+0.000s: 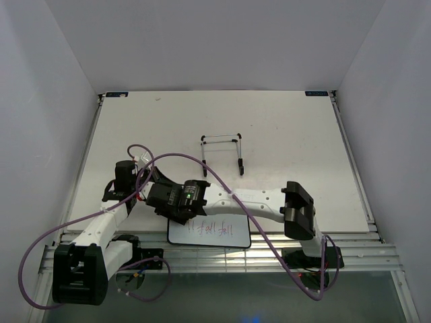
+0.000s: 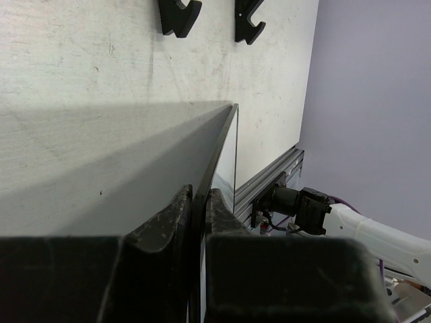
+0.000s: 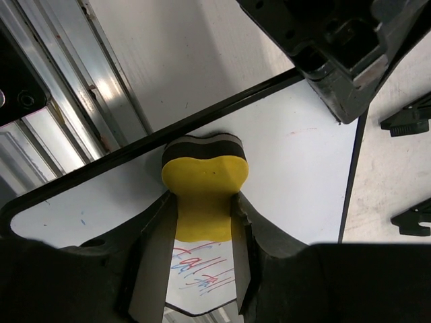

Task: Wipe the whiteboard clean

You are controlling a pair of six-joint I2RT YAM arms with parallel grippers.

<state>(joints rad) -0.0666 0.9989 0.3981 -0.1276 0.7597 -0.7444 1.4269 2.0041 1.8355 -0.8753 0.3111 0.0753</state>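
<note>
The whiteboard [image 1: 225,237] is held tilted up at the near edge of the table [image 1: 283,134], close to the arm bases and well apart from the wire stand [image 1: 222,145] nearer the table's middle; red and blue scribbles [image 3: 195,269] mark part of its surface. The left gripper [image 2: 200,202] is closed narrow on the thin, black-framed edge of the board. The right gripper [image 3: 205,208] is clamped on a yellow eraser [image 3: 205,178], whose dark felt face meets the white surface close to the frame.
</note>
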